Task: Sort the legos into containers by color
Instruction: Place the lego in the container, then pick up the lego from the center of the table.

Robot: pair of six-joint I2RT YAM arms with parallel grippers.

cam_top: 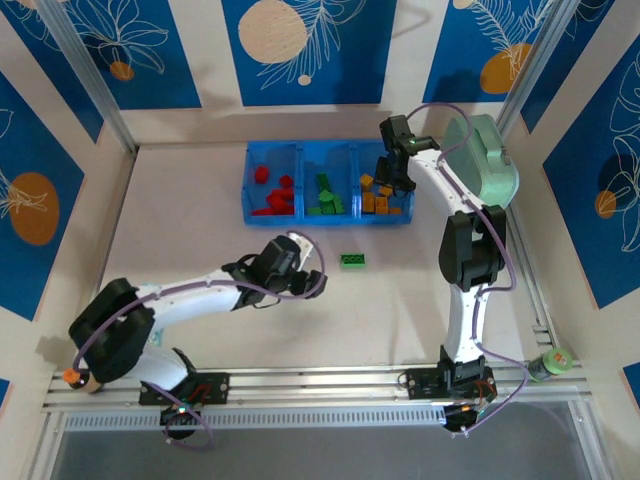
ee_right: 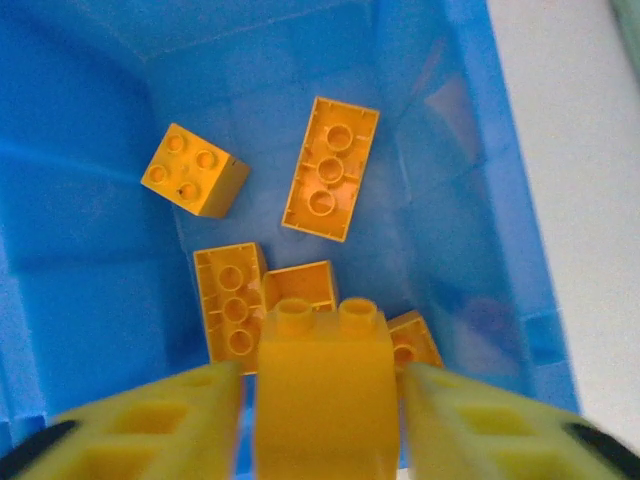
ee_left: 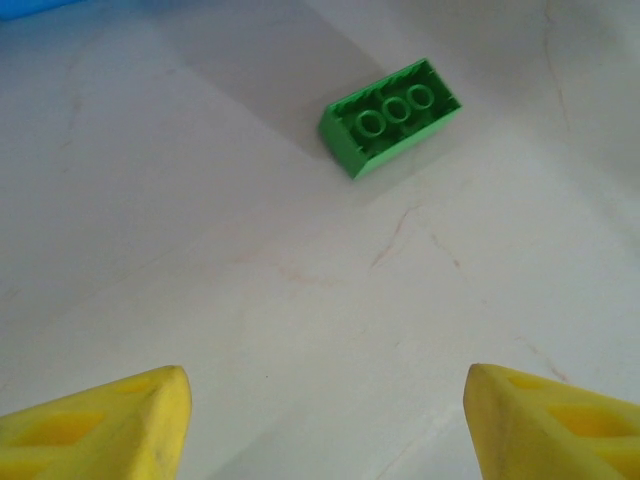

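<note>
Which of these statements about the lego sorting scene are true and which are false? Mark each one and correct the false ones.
1. One green brick lies on the table, outside the blue tray. True.
2. The left gripper is shut on that green brick. False: its jaws stand open and the brick lies ahead of them, untouched.
3. The right gripper is over the compartment of red bricks. False: it is over the right-hand compartment, above the orange-yellow bricks.
4. A yellow brick sits between the right gripper's fingers. True.
5. The green bricks in the tray lie in the middle compartment. True.
</note>
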